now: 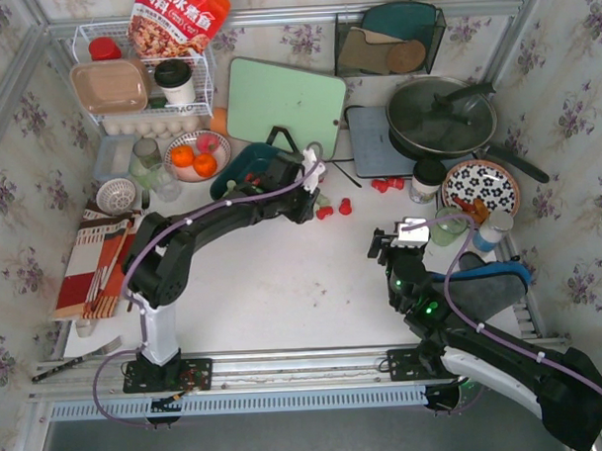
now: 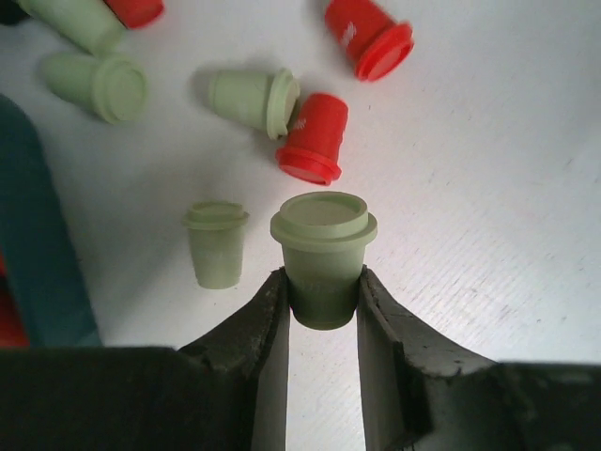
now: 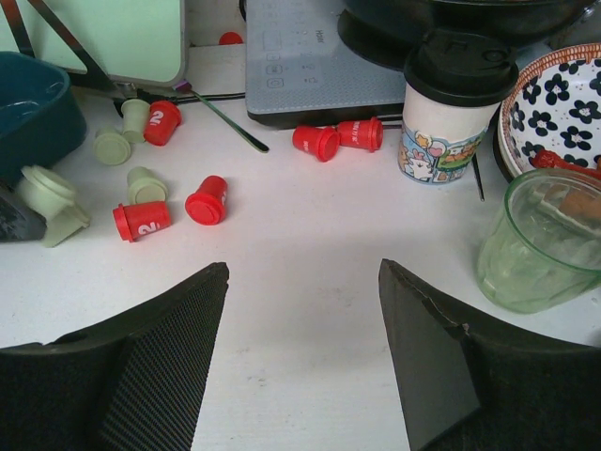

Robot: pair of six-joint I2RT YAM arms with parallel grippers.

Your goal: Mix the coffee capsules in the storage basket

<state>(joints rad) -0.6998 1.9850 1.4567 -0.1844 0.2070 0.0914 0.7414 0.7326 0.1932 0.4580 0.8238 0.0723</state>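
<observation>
Table: white table (image 1: pixel 284 295), crowded with kitchenware along its far and side edges.
Left arm: left arm (image 1: pixel 212 227) stretches from its near-left base forward and rightward, elbow bent, wrist beside the basket.
Right arm: right arm (image 1: pixel 453 319) is folded low, its wrist pointing toward the table's middle.
Basket: dark teal plastic storage basket (image 1: pixel 248 168) sits left of centre, just beside the left wrist.
Left end effector: left end effector (image 2: pixel 322 293) is clenched on a pale green tapered capsule (image 2: pixel 322 249), pinching its narrow end, rim facing away.
Right end effector: right end effector (image 3: pixel 302 277) is spread wide over bare table, holding nothing.
Capsules: loose red and pale green capsules (image 3: pixel 141 221) lie scattered on the table right of the basket.
</observation>
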